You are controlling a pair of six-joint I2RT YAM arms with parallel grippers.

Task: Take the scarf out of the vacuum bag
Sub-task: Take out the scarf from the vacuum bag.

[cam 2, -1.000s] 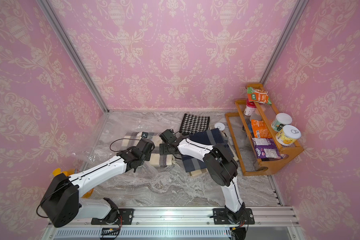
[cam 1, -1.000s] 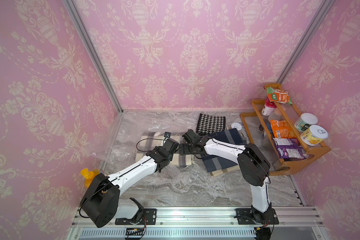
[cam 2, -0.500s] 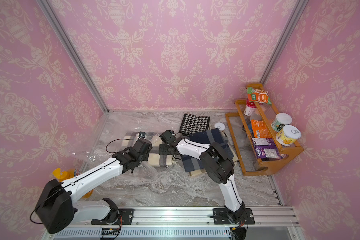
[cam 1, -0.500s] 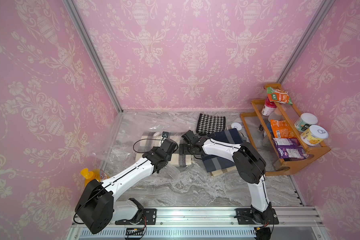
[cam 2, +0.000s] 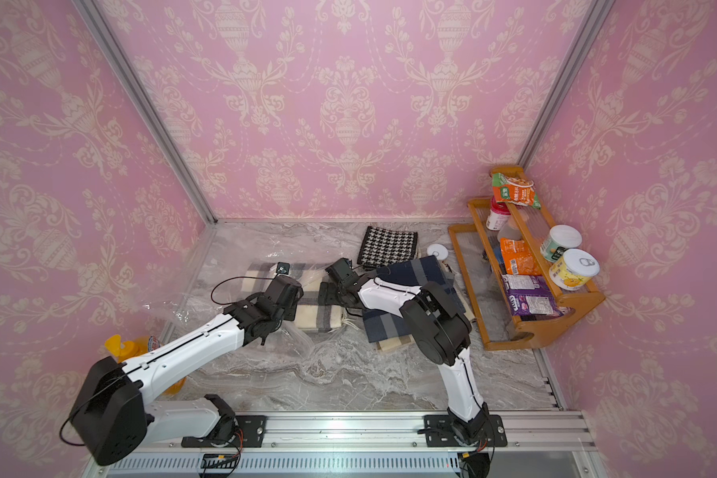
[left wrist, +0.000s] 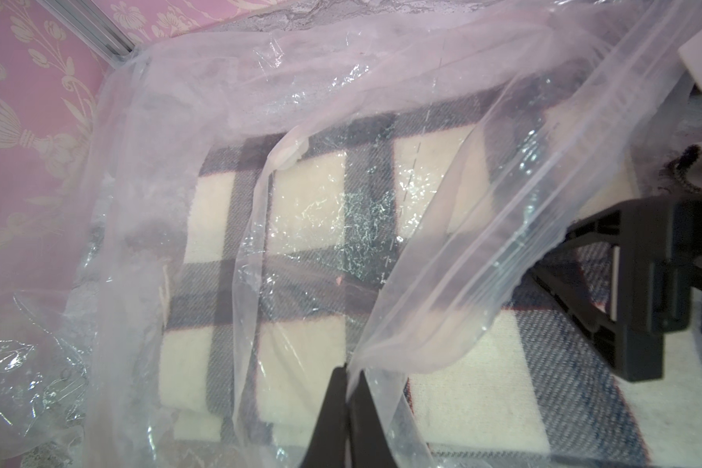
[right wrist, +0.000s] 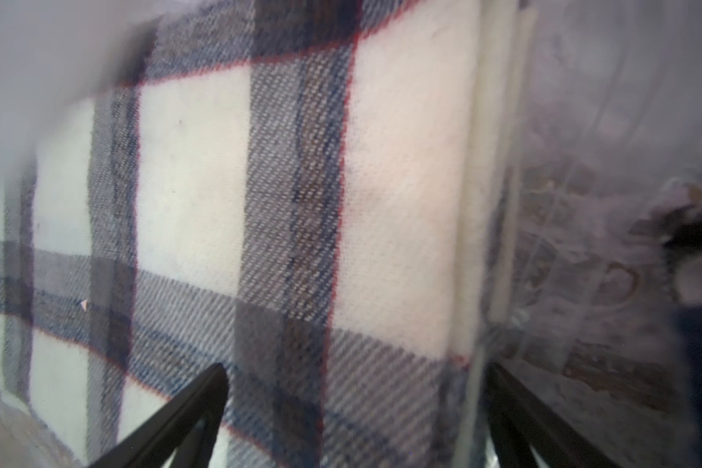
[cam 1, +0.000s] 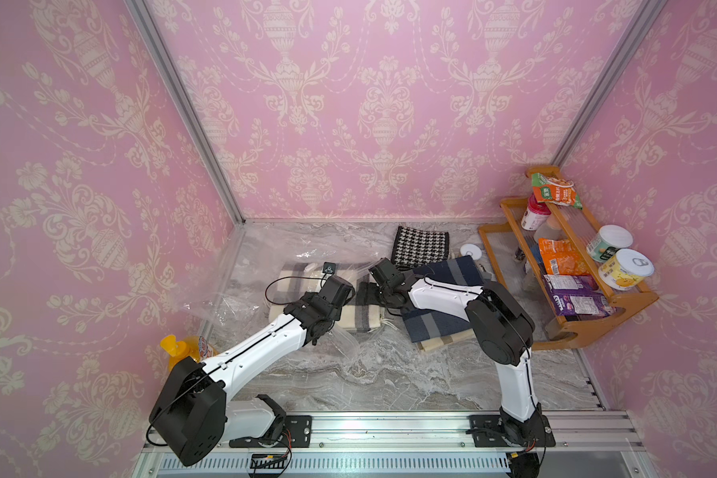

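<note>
The vacuum bag (cam 1: 232,306) (cam 2: 183,308) is a crinkly clear sheet lying at the table's left-middle. Inside it lies the folded cream-and-grey plaid scarf (cam 1: 361,316) (cam 2: 319,316). My left gripper (left wrist: 351,370) (cam 1: 342,287) is shut on the bag's upper lip (left wrist: 442,251) and holds it above the scarf (left wrist: 483,385). My right gripper (right wrist: 355,366) (cam 1: 375,289) is open at the bag's mouth. Its fingers straddle the scarf's (right wrist: 300,202) folded edge, with the plastic (right wrist: 584,202) beside them.
A houndstooth cloth (cam 1: 421,246) and a navy striped scarf (cam 1: 443,318) lie right of the bag, under the right arm. A white round disc (cam 1: 470,251) sits by a wooden rack (cam 1: 568,333) of snacks and cans. A yellow bottle (cam 1: 183,345) stands at the left wall.
Both grippers stay almost where they were, left still pinching the plastic, right still open. The left arm's elbow has shifted slightly.
</note>
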